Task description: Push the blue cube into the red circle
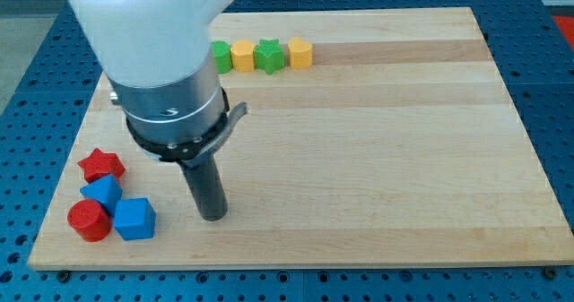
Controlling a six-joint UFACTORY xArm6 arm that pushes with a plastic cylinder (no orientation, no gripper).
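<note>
Lower left of frame: blue cube [134, 219] touching red circle [88, 220], a second blue block [102, 193] and red star [100, 165] above. My tip [213, 216] rests on the surface [377, 159] just right of the cube, apart; no fingers fitted.

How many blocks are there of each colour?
Red: 2, the red star and the red circle.
Blue: 2, the blue cube and another blue block.
Green: 2, a green block and a green star.
Yellow: 2, at and.
Total: 8
</note>
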